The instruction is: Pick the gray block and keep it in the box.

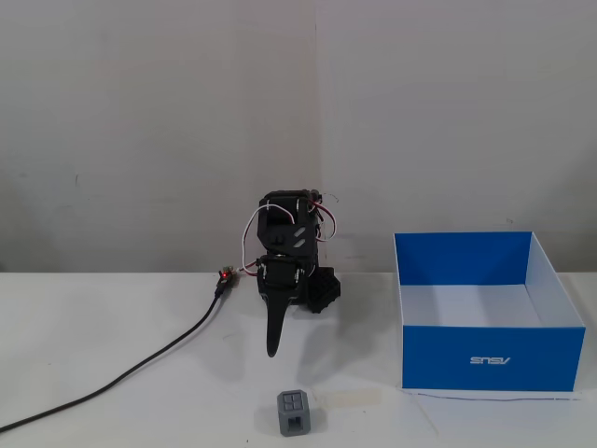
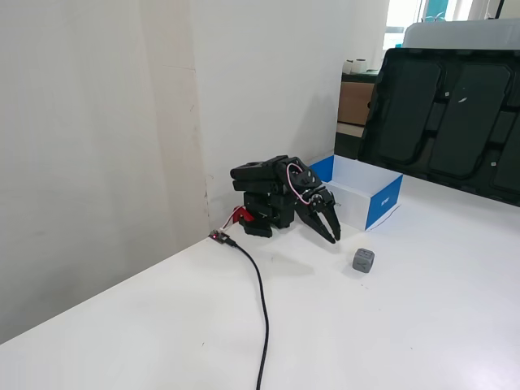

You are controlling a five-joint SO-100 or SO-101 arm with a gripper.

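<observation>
The gray block [image 1: 293, 413] is a small cube with a four-pane recess on its top face. It sits on the white table near the front edge, and it also shows in the other fixed view [image 2: 363, 260]. The box [image 1: 485, 357] has blue walls and a white inside, and stands open to the right of the arm; its blue wall also shows in the other view [image 2: 383, 202]. The black arm is folded low by the wall. My gripper [image 1: 272, 351] [image 2: 334, 238] points down at the table, shut and empty, a short way behind and left of the block.
A black cable [image 1: 140, 369] runs from the arm's base to the left front of the table. A piece of pale tape [image 1: 353, 399] lies right of the block. A large black tray [image 2: 443, 122] stands behind the box.
</observation>
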